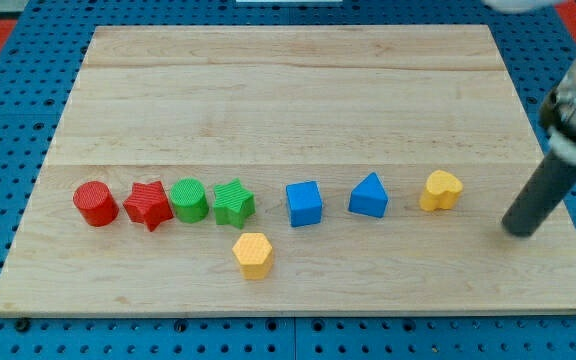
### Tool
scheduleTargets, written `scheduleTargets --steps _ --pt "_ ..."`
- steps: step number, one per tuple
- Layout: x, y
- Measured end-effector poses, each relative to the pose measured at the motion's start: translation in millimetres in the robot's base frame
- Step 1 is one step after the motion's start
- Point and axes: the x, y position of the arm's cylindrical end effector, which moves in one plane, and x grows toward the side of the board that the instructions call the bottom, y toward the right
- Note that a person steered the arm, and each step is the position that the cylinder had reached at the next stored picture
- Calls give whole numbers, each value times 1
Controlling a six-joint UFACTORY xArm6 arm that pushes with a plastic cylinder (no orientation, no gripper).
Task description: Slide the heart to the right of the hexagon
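The yellow heart (441, 190) lies on the wooden board (298, 90) at the right end of a row of blocks. The yellow hexagon (254, 254) lies below that row, toward the view's bottom, left of centre. My tip (517, 230) is at the end of the dark rod at the view's right. It sits to the right of the heart and a little lower, apart from it by about a block's width.
The row holds, from the view's left: a red cylinder (95, 203), a red star (149, 205), a green cylinder (188, 200), a green star (233, 202), a blue cube (304, 203) and a blue triangular block (369, 196). Blue pegboard surrounds the board.
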Motion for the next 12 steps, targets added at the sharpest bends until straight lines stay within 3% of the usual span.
scheduleTargets --steps 1,2,4,5,6,7,9,11,12 --pt "-54 -31" --pt "-62 -107" --pt "-27 -109" --pt "-50 -92" --pt "-43 -49" --pt "-9 -49" --pt "42 -104" --pt "54 -199" --pt "54 -183"
